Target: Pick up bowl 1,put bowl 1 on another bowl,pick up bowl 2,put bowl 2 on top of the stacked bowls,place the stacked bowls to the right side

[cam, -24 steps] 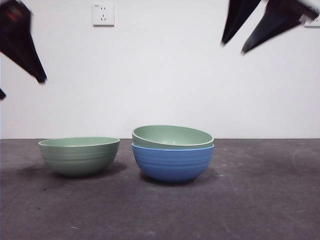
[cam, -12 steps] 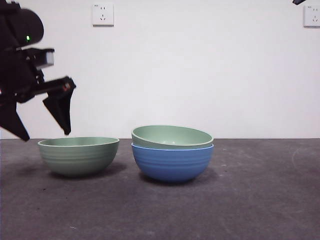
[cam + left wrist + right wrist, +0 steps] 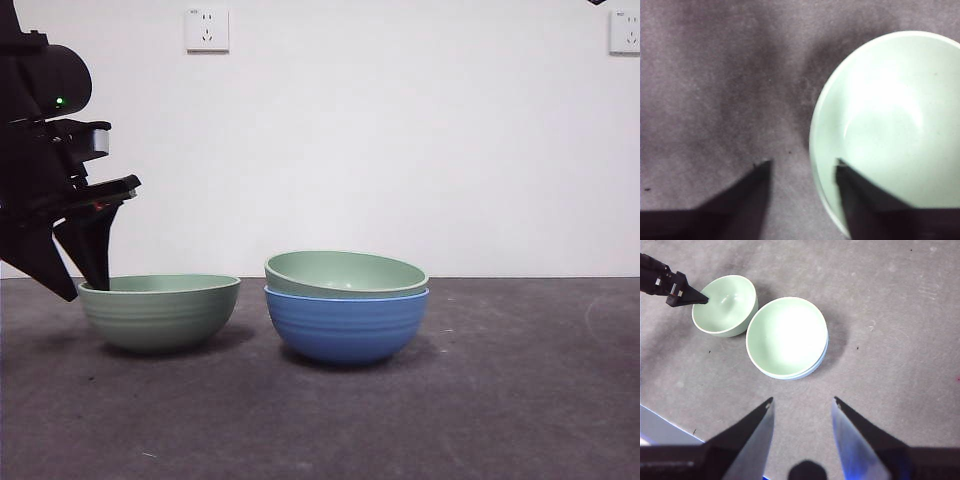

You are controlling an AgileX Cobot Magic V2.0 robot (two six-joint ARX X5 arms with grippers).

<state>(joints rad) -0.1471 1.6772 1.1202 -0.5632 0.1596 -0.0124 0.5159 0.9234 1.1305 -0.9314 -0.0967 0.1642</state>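
The left gripper [image 3: 75, 260] straddles, jaws apart, the 9 o'clock rim of the lone pale green bowl [image 3: 159, 311] — one jaw inside, nothing clamped yet, so closing would pinch the wall. The stacked bowls [image 3: 346, 305] sit just beside, at its 3 o'clock. The right gripper [image 3: 802, 407] waits high, spread and empty.

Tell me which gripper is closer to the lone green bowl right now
Left. The left gripper is open at the lone green bowl, one jaw inside its rim and one outside. The right gripper hangs high above the table, well away, beyond the stacked bowls.
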